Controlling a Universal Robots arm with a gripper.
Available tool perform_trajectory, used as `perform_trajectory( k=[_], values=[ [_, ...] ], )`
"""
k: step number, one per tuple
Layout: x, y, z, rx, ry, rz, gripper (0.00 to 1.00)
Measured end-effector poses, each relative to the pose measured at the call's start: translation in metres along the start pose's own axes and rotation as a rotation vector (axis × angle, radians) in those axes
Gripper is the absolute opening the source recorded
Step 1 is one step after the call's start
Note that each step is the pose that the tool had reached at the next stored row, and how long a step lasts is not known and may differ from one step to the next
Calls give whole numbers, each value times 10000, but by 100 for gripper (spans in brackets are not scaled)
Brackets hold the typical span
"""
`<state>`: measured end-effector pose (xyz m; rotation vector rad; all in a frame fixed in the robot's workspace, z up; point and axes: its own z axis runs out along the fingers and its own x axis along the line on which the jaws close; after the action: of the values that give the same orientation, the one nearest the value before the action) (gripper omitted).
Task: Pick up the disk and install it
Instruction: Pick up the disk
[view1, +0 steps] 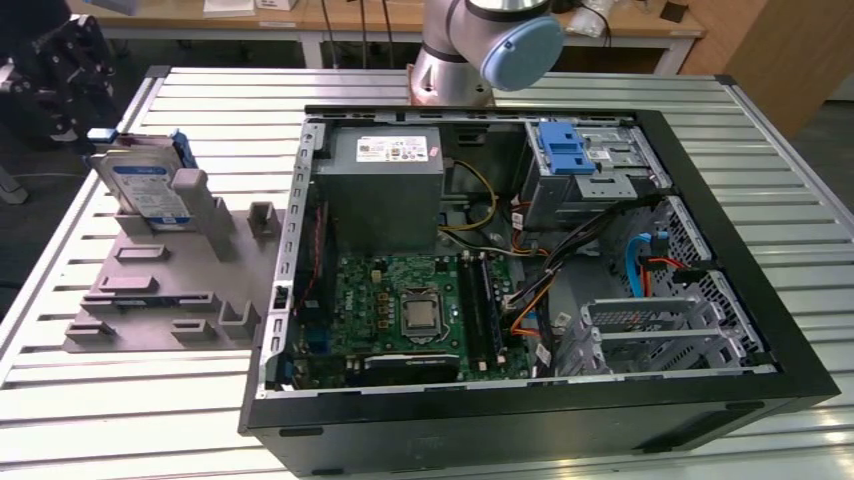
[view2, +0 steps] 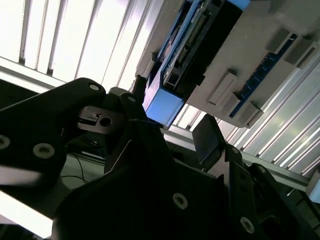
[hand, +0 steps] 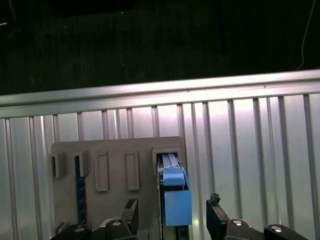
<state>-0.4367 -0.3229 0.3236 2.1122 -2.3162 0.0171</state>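
Blue-railed disk (hand: 177, 206) partly hidden in grey holder (hand: 115, 150); fingers (hand: 215, 218) apart, flanking it.

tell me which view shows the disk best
The exterior view: the disk stands on edge in the grey holder with its labelled face mostly in sight. In the first wrist view you see its blue end end-on; in the second wrist view, a narrow edge and blue end close up.

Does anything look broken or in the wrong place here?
Nothing looks broken or spilled. The one odd thing is the disk: it stands on edge in a grey holder, outside the open computer case, with the gripper open on either side of its blue end.
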Motion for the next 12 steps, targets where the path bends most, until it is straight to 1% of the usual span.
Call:
perform_trajectory(
  k=[5,9,10,12],
  values=[
    [-2,2,90,2,14,1,65],
    [-2,2,98,5,14,1,63],
    [-2,3,99,6,14,1,56],
    [-2,3,108,10,12,0,56]
  ],
)
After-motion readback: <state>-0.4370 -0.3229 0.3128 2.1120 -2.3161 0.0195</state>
